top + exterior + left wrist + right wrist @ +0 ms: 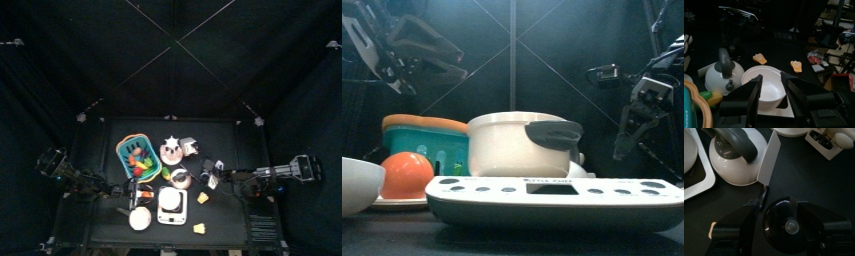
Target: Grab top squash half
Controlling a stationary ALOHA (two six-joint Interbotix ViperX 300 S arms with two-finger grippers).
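Two orange squash halves lie on the black table. In the top view, one squash half (203,198) is right of the scale and the other squash half (198,229) is near the front edge. Both show in the left wrist view, one squash half (760,58) next to the kettle and the other squash half (796,66) further from it. My left gripper (771,77) is open and empty above a white bowl (764,90). My right gripper (772,135) is open and empty beside the kettle (734,158). One squash half (711,230) shows at that view's edge.
A white kettle (181,178) stands mid-table. A white scale (171,205) and the bowl (140,218) are in front of it. A green and orange basket (136,157) is at the back left. An orange ball (406,175) lies on a plate.
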